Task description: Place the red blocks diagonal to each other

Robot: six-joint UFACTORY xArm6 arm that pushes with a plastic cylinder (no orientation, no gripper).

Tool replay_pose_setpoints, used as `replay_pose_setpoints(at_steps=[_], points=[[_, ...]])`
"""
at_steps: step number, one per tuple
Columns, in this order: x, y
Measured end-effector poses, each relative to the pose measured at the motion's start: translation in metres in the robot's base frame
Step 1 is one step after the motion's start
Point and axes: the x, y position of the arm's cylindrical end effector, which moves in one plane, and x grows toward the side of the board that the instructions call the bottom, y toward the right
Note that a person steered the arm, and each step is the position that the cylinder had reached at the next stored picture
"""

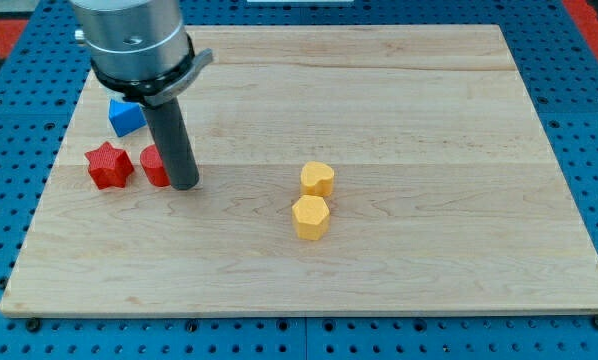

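A red star-shaped block (109, 165) lies on the wooden board (429, 120) at the view's left. A second red block (154, 166) lies just to its right, at about the same height in the view; the rod hides its right part, so its shape is unclear. My tip (184, 184) rests on the board against the right side of this second red block. The two red blocks stand side by side with a small gap between them.
A blue block (126, 116) lies above the red blocks, partly behind the arm's grey body (134, 40). A yellow heart-shaped block (317, 179) and a yellow hexagonal block (310, 217) sit together near the board's middle. Blue pegboard surrounds the board.
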Motion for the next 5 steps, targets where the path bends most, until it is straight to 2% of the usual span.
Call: replay_pose_setpoints(at_steps=[2, 3, 4, 5], points=[[-0.023, 0.019], [-0.019, 0.017], [0.012, 0.001], [-0.008, -0.064]])
